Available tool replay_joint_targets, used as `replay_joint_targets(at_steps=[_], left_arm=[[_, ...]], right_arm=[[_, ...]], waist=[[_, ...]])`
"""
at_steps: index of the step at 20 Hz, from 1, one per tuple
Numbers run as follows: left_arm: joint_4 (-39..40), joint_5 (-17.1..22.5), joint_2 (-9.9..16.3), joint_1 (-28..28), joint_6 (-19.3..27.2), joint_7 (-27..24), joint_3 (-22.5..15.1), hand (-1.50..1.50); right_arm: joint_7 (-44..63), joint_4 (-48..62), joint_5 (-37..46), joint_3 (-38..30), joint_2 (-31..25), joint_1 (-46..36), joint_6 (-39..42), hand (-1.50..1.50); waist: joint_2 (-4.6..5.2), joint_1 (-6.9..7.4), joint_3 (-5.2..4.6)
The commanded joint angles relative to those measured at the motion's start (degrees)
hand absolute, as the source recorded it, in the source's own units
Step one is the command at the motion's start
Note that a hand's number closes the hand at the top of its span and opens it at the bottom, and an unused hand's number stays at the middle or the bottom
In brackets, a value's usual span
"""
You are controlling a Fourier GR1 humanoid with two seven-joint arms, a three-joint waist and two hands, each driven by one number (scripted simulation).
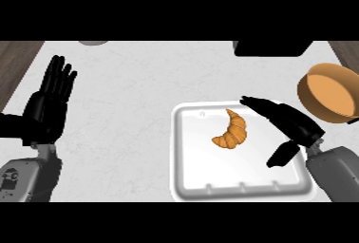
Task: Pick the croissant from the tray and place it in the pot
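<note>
Croissant [232, 130] beside open right hand [288, 119].

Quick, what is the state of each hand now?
Left hand: open, resting at the left, holding nothing.
Right hand: open over the tray, beside the croissant, not holding it.

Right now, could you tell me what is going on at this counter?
The robot's right hand is over the right side of the white tray, fingers straight, beside the croissant but not holding it. The croissant lies in the tray. The orange pot stands to the tray's upper right with nothing visible inside. The left hand rests open at the left, fingers up. So the pick has not yet happened.
</note>
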Motion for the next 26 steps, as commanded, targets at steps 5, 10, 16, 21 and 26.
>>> replay_joint_targets(at_steps=[5,10,16,21,26], left_arm=[[3.9,-0.6,0.0,-3.2,-1.8,0.2,2.2,0.0],[-2.1,-2.3,-1.7,-0.2,-1.0,1.8,0.7,0.0],[-3.3,-2.3,-2.8,1.8,-1.1,1.3,1.2,0.0],[2.3,-2.9,-2.9,-0.9,-2.2,-1.2,2.5,0.0],[4.0,-3.7,-2.9,-2.2,-3.1,-1.8,3.0,0.0]], right_arm=[[-4.9,6.4,6.5,-2.3,7.0,-3.4,-2.2,-1.5],[-5.1,8.1,11.9,-2.4,9.6,0.1,-5.3,-1.5],[-1.2,14.9,16.2,-4.0,13.7,-6.4,-5.0,-1.5],[-3.4,20.2,20.1,-3.4,18.3,-5.2,-10.6,-1.5],[-4.5,19.3,21.3,-5.1,18.5,-6.3,-7.3,-1.5]], waist=[[0.05,0.02,0.0],[-0.01,0.05,0.0],[0.02,0.27,0.0],[0.08,0.11,0.0],[0.02,-0.09,-0.01]])
